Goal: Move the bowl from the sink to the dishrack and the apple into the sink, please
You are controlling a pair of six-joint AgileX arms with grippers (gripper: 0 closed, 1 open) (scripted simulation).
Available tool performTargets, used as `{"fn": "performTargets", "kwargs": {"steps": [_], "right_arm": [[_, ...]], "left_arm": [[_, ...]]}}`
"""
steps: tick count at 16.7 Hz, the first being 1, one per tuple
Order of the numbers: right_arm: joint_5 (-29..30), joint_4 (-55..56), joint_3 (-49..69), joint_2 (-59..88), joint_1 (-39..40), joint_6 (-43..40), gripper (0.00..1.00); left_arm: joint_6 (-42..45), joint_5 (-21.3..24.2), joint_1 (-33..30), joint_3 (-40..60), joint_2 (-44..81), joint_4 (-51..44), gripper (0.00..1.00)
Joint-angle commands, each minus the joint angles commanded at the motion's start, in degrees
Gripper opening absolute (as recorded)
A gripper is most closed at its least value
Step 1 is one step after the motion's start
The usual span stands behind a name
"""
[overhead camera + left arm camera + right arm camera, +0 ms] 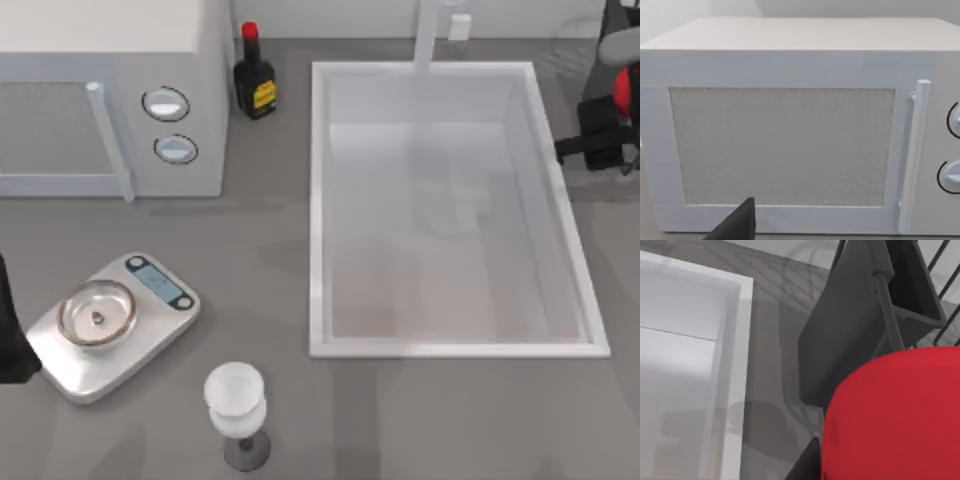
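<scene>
Top view: white sink (318, 210) w/ bare basin, centre-right of table (270, 250).
Right gripper (625, 105) at table's far right edge, beside sink rim, closed on apple (900, 415); left arm parked at left edge, gripper state: cannot tell.

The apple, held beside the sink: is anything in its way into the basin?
Nothing visible. The apple sits at the right gripper just past the sink's right rim, and the basin beside it has nothing in it.
</scene>
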Motion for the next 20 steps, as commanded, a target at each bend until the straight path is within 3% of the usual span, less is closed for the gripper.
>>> {"fn": "performTargets", "kwargs": {"steps": [4,8,20], "right_arm": [[7.0,21.6,-3.9,1.2,11.2,4.5,0.00],[12.1,35.9,-7.0,1.6,19.5,7.6,0.00],[14.2,44.5,-8.6,5.5,22.4,8.8,0.00]], "left_arm": [[0.0,0.0,0.0,0.0,0.0,0.0,1.00],[0.0,0.0,0.0,0.0,0.0,0.0,1.00],[0.0,0.0,0.0,0.0,0.0,0.0,1.00]]}}
